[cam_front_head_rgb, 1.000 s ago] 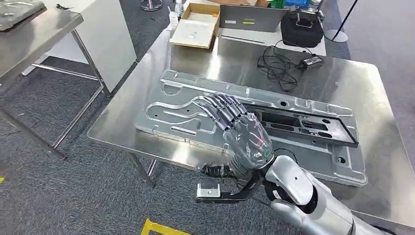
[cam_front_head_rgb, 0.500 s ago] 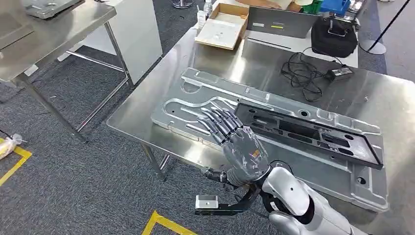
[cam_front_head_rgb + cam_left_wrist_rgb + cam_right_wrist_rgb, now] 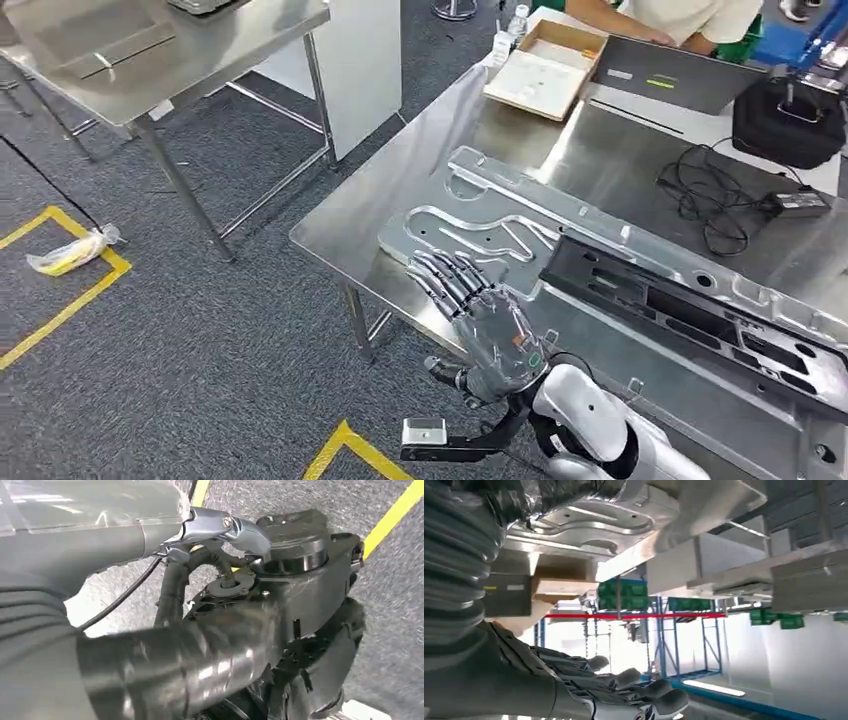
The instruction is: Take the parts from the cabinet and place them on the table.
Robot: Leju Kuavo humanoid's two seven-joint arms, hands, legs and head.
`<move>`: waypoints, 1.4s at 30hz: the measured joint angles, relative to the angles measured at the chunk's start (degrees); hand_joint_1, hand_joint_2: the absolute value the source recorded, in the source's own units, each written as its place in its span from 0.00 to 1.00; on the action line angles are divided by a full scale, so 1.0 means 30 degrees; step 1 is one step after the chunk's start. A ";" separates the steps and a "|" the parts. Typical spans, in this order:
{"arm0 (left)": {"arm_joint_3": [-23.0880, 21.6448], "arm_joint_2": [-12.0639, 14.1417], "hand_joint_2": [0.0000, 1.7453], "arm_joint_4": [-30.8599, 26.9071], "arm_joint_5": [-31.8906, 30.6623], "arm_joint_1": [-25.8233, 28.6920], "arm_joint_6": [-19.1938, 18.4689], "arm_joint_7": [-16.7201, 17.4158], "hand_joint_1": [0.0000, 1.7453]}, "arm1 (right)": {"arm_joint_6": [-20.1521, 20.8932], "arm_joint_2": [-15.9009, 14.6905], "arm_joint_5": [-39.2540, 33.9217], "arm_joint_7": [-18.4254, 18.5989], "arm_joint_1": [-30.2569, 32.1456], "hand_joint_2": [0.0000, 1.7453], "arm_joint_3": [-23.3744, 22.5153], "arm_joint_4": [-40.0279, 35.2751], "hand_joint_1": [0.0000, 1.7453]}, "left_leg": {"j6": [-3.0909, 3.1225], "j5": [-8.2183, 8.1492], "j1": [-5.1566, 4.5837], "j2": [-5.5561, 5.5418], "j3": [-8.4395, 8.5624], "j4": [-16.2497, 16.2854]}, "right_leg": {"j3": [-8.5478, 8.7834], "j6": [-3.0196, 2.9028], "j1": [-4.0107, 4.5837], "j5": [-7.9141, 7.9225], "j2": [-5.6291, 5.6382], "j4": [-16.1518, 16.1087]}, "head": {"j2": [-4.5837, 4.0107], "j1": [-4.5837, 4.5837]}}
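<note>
**Right hand empty at the table's edge**

The steel table [image 3: 400,190] carries the big silver panel [image 3: 480,225], lying flat near its front edge. On that panel rests the black frame [image 3: 680,310], toward the right. The right hand [image 3: 480,320] hovers at the table's near edge, just over the panel's front rim, fingers [image 3: 440,275] straight, slightly apart, holding nothing. The left hand's [image 3: 60,630] fingers: cannot tell.
</note>
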 joint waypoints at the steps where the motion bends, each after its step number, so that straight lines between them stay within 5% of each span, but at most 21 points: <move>1: -0.0008 -0.0007 0.00 0.0000 0.0022 0.0022 0.0044 -0.0007 0.00 | -0.0008 -0.0073 -0.0080 -0.0138 0.0092 1.00 0.0000 0.0021 0.00 | -0.0144 0.0038 0.0081 -0.0124 -0.0080 -0.0054 | -0.0004 -0.0056 0.0081 -0.0021 -0.0238 0.0032 | 0.0000 0.0007; 3: -0.0015 -0.0014 0.00 0.0044 0.0051 0.0077 0.0066 0.0007 0.00 | -0.0008 -0.0081 -0.0131 -0.0190 0.0132 1.00 0.0000 0.0022 0.00 | -0.0448 0.0111 0.0131 -0.0544 -0.0170 -0.0232 | 0.0098 -0.0280 0.0112 0.0038 -0.0597 -0.0102 | 0.0000 0.0007; 4: -0.0015 -0.0007 0.00 0.0044 0.0110 0.0076 0.0095 0.0029 0.00 | 0.0007 -0.0081 -0.0183 -0.0227 0.0153 1.00 0.0000 0.0022 0.00 | -0.0486 0.0012 0.0097 -0.0223 -0.0088 -0.0045 | 0.0222 -0.0501 -0.0139 0.0192 -0.0858 -0.0399 | 0.0000 0.0007; 6: -0.0015 -0.0007 0.00 0.0044 0.0219 0.0034 0.0124 0.0051 0.00 | 0.0051 -0.0081 -0.0292 -0.0329 0.0268 1.00 0.0000 0.0036 0.00 | -0.0570 -0.1107 0.0040 0.1600 -0.0861 0.1486 | 0.0380 -0.0747 -0.0042 0.0206 -0.1347 -0.0566 | 0.0000 -0.0080; 8: -0.0030 -0.0007 0.00 0.0051 0.0248 -0.0005 0.0124 0.0073 0.00 | 0.0109 -0.0125 -0.0314 -0.0358 0.0430 1.00 0.0000 0.0080 0.00 | -0.0709 -0.2556 0.0131 0.1998 -0.2329 0.4409 | 0.0348 -0.0803 0.0042 0.0161 -0.1894 -0.0536 | 0.0000 -0.0073; 10: -0.0030 -0.0007 0.00 0.0058 0.0314 -0.0001 0.0124 0.0095 0.00 | 0.0131 -0.0125 -0.0321 -0.0373 0.0495 1.00 0.0000 0.0102 0.00 | -0.0826 -0.2565 0.0190 0.2076 -0.2900 0.5509 | 0.0353 -0.0764 0.0058 0.0084 -0.2434 -0.0482 | 0.0000 -0.0073; 12: -0.0030 -0.0007 0.00 0.0073 0.0335 0.0015 0.0124 0.0102 0.00 | 0.0189 -0.0125 -0.0365 -0.0373 0.0493 1.00 0.0000 0.0102 0.00 | -0.0814 -0.1112 0.0223 0.2250 -0.1662 0.3172 | 0.0446 -0.0651 0.0057 -0.0036 -0.2906 -0.0423 | 0.0000 -0.0080; 14: -0.0030 -0.0007 0.00 0.0073 0.0386 0.0005 0.0168 0.0131 0.00 | 0.0247 -0.0125 -0.0408 -0.0380 0.0480 1.00 0.0000 0.0095 0.00 | -0.0653 -0.0172 0.0159 0.3603 0.0074 -0.0028 | 0.0598 -0.0468 0.0107 -0.0216 -0.3279 -0.0320 | 0.0000 -0.0080; 19: 0.0022 -0.0007 0.00 0.0146 0.0875 0.0041 0.0482 0.0372 0.00 | 0.0897 0.0124 -0.0342 -0.0416 0.0347 1.00 0.0000 -0.0029 0.00 | -0.0060 -0.0067 0.0020 0.2559 -0.0013 -0.0286 | 0.0895 0.0098 0.0195 -0.0369 -0.4040 -0.0390 | 0.0000 -0.0073; 21: 0.0167 0.0001 0.00 0.0146 0.1042 0.0016 0.0540 0.0437 0.00 | 0.1217 0.0371 -0.0102 -0.0350 0.0289 1.00 0.0007 -0.0139 0.00 | 0.0206 0.0155 0.0134 0.2223 0.0152 -0.0442 | 0.0393 0.0243 -0.0020 -0.1505 -0.2142 0.0929 | 0.0000 -0.0058; 23: 0.0321 0.0001 0.00 0.0153 0.1239 -0.0049 0.0547 0.0554 0.00 | 0.1465 0.0663 0.0139 -0.0234 0.0302 1.00 0.0146 -0.0131 0.00 | 0.0262 0.0175 0.0089 0.1763 0.0070 -0.0438 | -0.1087 0.0297 -0.0035 -0.3046 -0.1540 0.4014 | 0.0000 -0.0066; 25: 0.0467 0.0092 0.00 0.0096 0.1421 -0.0506 0.0474 -0.0248 0.00 | 0.1841 0.1031 0.0263 -0.0061 0.0220 1.00 0.0587 -0.0110 0.00 | 0.0275 0.0185 0.0040 0.1328 0.0069 -0.0421 | -0.2050 0.0249 -0.0029 -0.3244 -0.1470 0.5692 | 0.0000 -0.0072; 27: -0.0776 0.2345 0.00 -0.0321 0.2912 -0.2702 0.1863 -0.3360 0.00 | 0.2112 0.2027 -0.0147 0.0722 -0.0853 1.00 0.1795 0.0227 0.00 | 0.0241 0.0234 0.0039 0.0810 0.0034 -0.0371 | -0.1497 0.0082 -0.0018 -0.1529 -0.1383 0.3927 | 0.0000 -0.0058; 28: -0.2148 0.4421 0.00 -0.0255 0.4706 -0.4932 0.3511 -0.5648 0.00 | 0.2098 0.2566 -0.0365 0.1093 -0.1654 1.00 0.2736 0.0452 0.00 | 0.0162 0.0296 0.0049 0.0327 0.0009 -0.0336 | -0.0725 -0.0070 0.0037 -0.0410 -0.1182 0.2122 | 0.0000 -0.0058; 29: -0.3921 0.5859 0.00 -0.0045 0.6307 -0.6732 0.5221 -0.7615 0.00 | 0.1968 0.2910 -0.0747 0.1310 -0.2330 1.00 0.3579 0.0596 0.00 | 0.0113 0.0288 0.0089 -0.0030 -0.0059 -0.0233 | -0.0060 -0.0185 0.0017 0.0293 -0.0459 0.0493 | 0.0000 -0.0051; 30: -0.5685 0.7359 0.00 0.0072 0.7440 -0.8081 0.6253 -0.9244 0.00 | 0.1764 0.3262 -0.1127 0.1398 -0.2805 1.00 0.4222 0.0714 0.00 | -0.0071 0.0293 0.0008 -0.0286 -0.0116 -0.0131 | 0.0045 -0.0205 -0.0113 -0.0090 0.0379 0.0184 | 0.0000 -0.0065; 34: -1.5601 1.2957 0.00 0.1055 0.8780 -1.1110 0.8415 -1.2835 0.00 | 0.1559 0.3997 -0.2389 0.1492 -0.4548 1.00 0.5842 0.0947 0.00 | -0.0809 0.0524 0.0107 -0.0799 -0.0426 -0.0461 | -0.0021 -0.0603 -0.0022 0.0206 0.0128 -0.0090 | 0.0000 -0.0058; 36: -1.8472 1.4851 0.00 0.1230 0.8765 -1.2084 0.8765 -1.3456 0.00 | 0.1537 0.4399 -0.2579 0.1471 -0.5101 1.00 0.6221 0.0998 0.00 | -0.0809 -0.0030 0.0094 0.1176 -0.0744 0.0353 | 0.0250 -0.0847 -0.0115 0.0507 -0.0311 -0.0718 | 0.0000 -0.0116; 37: -1.9267 1.5588 0.00 0.1356 0.8757 -1.2667 0.8838 -1.3522 0.00 | 0.1537 0.4473 -0.2645 0.1463 -0.5326 1.00 0.6405 0.1013 0.00 | -0.0880 -0.0743 0.0137 0.1726 -0.1389 0.1507 | 0.0300 -0.0936 -0.0056 0.0505 -0.0730 -0.0760 | 0.0000 -0.0095; 39: -2.0870 1.6725 0.00 0.1559 0.8713 -1.3523 0.9078 -1.3697 0.00 | 0.1551 0.4523 -0.2754 0.1442 -0.5500 1.00 0.6717 0.1107 0.00 | -0.1062 -0.1946 0.0217 0.2010 -0.2984 0.4366 | 0.0295 -0.1029 0.0063 0.0384 -0.1488 -0.0712 | 0.0000 -0.0109; 42: -2.2144 1.7546 0.00 0.1647 0.8714 -1.3855 0.9231 -1.3872 0.00 | 0.1559 0.4626 -0.2864 0.1398 -0.5671 1.00 0.6973 0.1253 0.00 | -0.1185 -0.1629 0.0283 0.2076 -0.3342 0.4904 | 0.0300 -0.1020 0.0162 0.0232 -0.2084 -0.0625 | 0.0000 -0.0109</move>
